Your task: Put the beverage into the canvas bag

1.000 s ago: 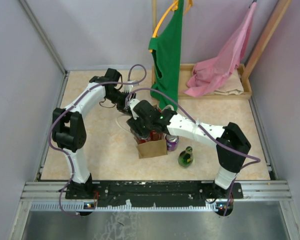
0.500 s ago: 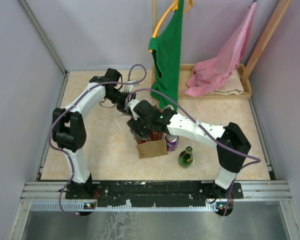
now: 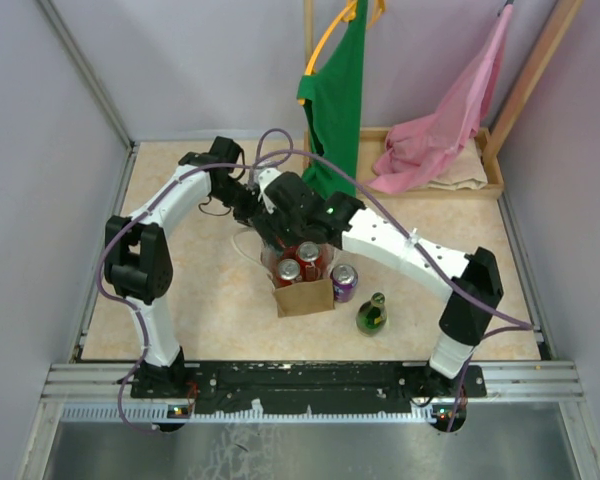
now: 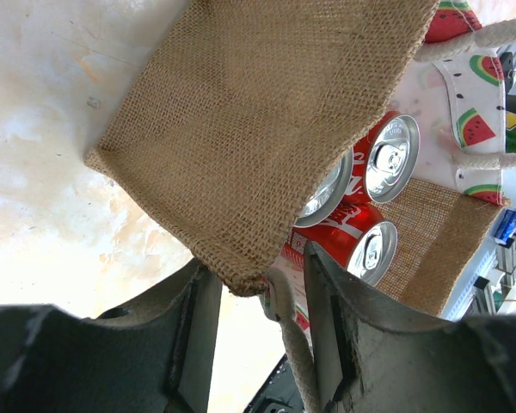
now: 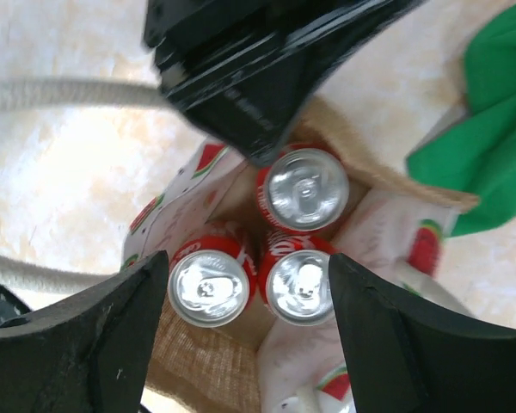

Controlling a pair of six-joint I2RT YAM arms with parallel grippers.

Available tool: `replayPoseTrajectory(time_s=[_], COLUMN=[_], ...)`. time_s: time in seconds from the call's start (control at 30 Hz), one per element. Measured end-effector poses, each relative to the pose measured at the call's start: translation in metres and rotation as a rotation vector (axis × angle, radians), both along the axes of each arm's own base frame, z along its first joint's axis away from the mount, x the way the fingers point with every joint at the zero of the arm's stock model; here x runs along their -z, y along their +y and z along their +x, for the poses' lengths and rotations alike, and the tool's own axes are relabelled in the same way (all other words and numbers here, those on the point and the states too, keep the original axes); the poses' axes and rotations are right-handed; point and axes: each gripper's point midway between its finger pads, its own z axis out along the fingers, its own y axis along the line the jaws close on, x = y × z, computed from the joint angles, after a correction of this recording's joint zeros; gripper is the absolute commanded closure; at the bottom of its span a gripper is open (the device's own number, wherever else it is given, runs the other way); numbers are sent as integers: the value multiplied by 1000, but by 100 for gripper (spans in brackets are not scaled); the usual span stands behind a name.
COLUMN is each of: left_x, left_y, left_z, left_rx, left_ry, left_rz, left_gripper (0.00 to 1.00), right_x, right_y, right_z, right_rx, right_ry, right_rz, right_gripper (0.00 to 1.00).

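Right tool (image 5: 245,262) has risen and drawn back toward the far side. The cans it was covering now show from above. Its fingers are spread wide with nothing between them, hanging over the mouth of the canvas bag (image 3: 305,297).

Three red cans (image 5: 305,191) stand upright inside the bag, packed close together.

Left tool (image 4: 258,292) is part open around the bag's far rim, burlap corner and rope handle loose between its fingers.

Likely next beverage is the purple can (image 3: 344,282). It stands on the table (image 3: 180,310) just beside the bag's right wall, upright, long axis vertical, silver lid up. It lies near and right of the right tool, and the right arm is the closer one (the left is busy anyway).

Green bottle (image 3: 371,315) stands nearer still, apart from the bag.
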Motion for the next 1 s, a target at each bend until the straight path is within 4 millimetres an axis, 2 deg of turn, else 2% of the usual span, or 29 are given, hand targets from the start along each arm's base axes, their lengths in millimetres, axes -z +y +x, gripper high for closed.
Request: replayPoseTrajectory(time_s=[0.1,0.17,0.27,0.3,0.4,0.43,0.5,0.6,0.83,1.0], left_x=[0,1,3,3,2,2,1,0,0,1], left_y=[0,0,0,0,-1,-1,-2,-2,-1,-1], left_z=[0,0,0,0,4,4,5,5,5,4], left_rx=[0,0,0,0,0,0,0,0,0,0], left_ry=[1,3,7,9,5,5,3,2,5,6], left_rz=[0,1,2,3,2,2,2,2,3,4], left_gripper=[52,52,52,52,51,51,51,52,51,52], right_x=[-26,-46,-75,-86,-99,-97,-90,-66,12,35], right_y=[-12,-35,-82,-106,-164,-179,-195,-206,-204,-192], right_z=[16,31,57,68,85,86,84,73,31,9], right_rx=[80,179,358,440,625,669,713,731,678,635], right_ry=[-47,-75,-111,-126,-146,-136,-107,-26,242,373], right_rz=[34,62,106,116,111,96,66,16,-93,-75], right_gripper=[25,25,26,26,25,25,24,23,23,23])
